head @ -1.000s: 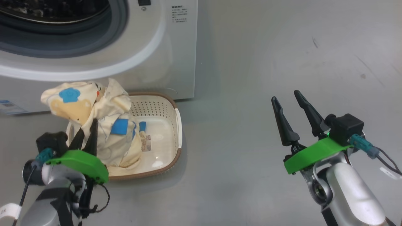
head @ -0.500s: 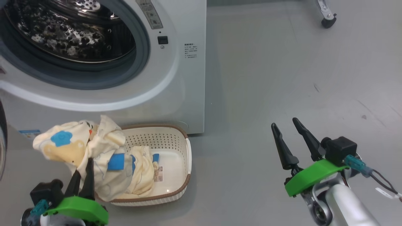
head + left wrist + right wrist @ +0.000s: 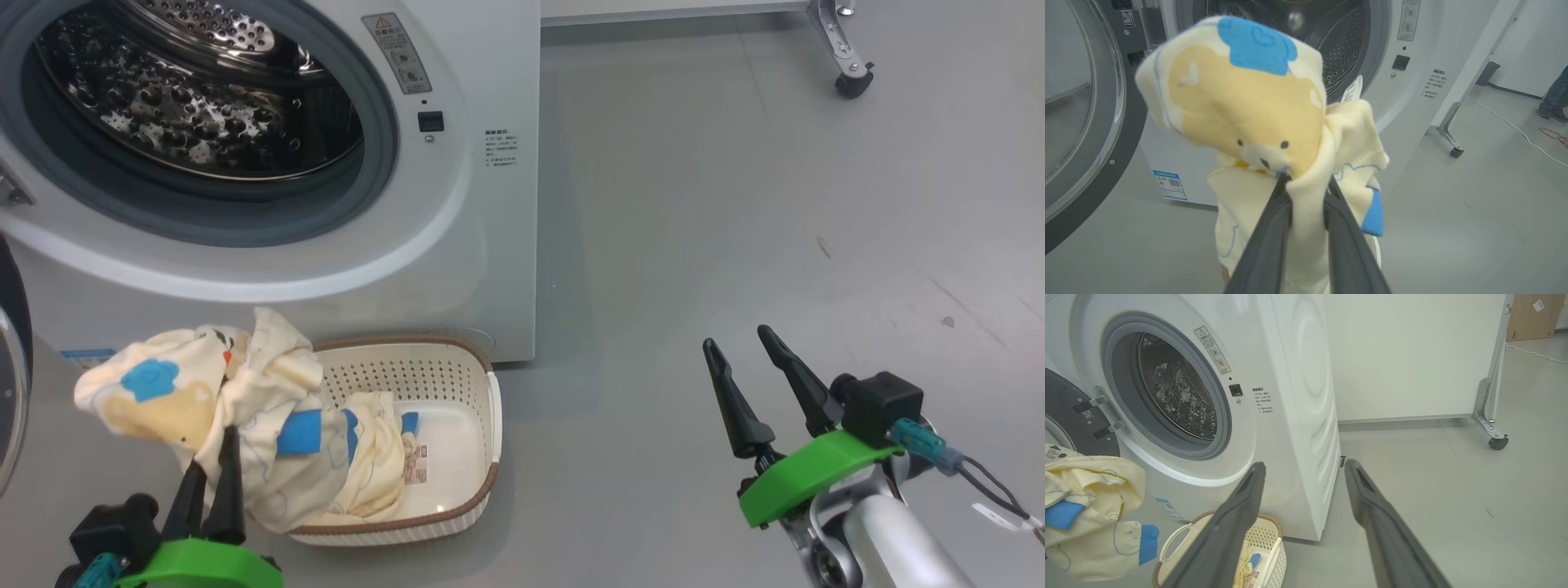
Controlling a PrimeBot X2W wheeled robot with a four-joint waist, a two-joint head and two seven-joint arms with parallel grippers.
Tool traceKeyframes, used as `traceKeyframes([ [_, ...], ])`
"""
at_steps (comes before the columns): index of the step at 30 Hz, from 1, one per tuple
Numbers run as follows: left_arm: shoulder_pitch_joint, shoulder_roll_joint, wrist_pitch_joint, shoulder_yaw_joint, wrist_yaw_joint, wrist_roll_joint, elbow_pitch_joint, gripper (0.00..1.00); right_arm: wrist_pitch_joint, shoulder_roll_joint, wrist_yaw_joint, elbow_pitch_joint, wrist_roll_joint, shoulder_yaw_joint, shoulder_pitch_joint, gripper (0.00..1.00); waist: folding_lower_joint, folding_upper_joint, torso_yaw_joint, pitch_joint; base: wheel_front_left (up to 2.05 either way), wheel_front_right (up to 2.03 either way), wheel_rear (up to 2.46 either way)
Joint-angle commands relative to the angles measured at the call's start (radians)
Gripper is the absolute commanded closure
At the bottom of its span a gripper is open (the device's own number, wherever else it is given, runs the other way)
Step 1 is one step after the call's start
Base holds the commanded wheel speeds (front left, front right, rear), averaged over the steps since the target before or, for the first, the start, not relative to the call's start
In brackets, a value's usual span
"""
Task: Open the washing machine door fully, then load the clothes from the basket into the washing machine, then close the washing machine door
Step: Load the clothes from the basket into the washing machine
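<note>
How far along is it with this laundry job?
Done: the washing machine door stands wide open. In hand: the left pincer is shut on the clothes, lifted above the basket, hanging free. Left: put them into the drum, which looks empty, then close the door. The right pincer hangs open.

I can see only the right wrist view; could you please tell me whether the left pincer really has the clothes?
Observer: Yes. In the left wrist view the left pincer is shut on a fold of the clothes.
Operator: Thank you. Are the clothes clear of the basket?
Observer: Yes. In the head view their lower end hangs in the air over the basket.
</note>
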Motion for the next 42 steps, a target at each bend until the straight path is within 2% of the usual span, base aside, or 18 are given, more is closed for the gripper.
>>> traceKeyframes([
  [1, -0.034, 0.011, -0.014, 0.056, -0.003, 0.015, -0.042, 1.00, -0.010, 0.000, -0.003, -0.033, 0.009, 0.015, -0.024, 0.00, 0.0001, -0.0001, 0.001, 0.007, 0.00, 0.00, 0.00],
  [10, -0.079, -0.018, -0.014, 0.127, -0.041, 0.026, -0.069, 1.00, -0.010, 0.000, -0.003, -0.044, 0.005, 0.010, -0.042, 0.00, 0.0001, -0.0001, -0.006, 0.065, 0.00, 0.00, 0.00],
  [21, -0.285, 0.019, -0.014, 0.185, -0.069, 0.021, -0.066, 1.00, -0.010, -0.001, -0.003, -0.069, -0.005, 0.000, -0.088, 0.00, 0.0001, -0.0001, -0.028, 0.224, 0.00, 0.00, 0.00],
  [27, -0.451, 0.085, -0.005, 0.201, -0.075, 0.003, -0.045, 1.00, -0.010, 0.004, -0.003, -0.085, -0.009, 0.000, -0.121, 0.00, 0.0001, -0.0001, -0.053, 0.337, 0.00, 0.00, 0.00],
  [33, -0.672, 0.173, 0.062, 0.205, -0.080, -0.027, -0.011, 1.00, -0.010, 0.013, -0.003, -0.109, -0.007, -0.006, -0.162, 0.00, 0.0001, -0.0001, -0.095, 0.464, 0.00, 0.00, 0.00],
  [42, -1.035, 0.324, 0.172, 0.133, -0.086, -0.036, 0.077, 1.00, -0.010, 0.032, -0.003, -0.143, 0.014, -0.013, -0.210, 0.00, 0.0001, -0.0001, -0.162, 0.652, 0.00, 0.00, 0.00],
])
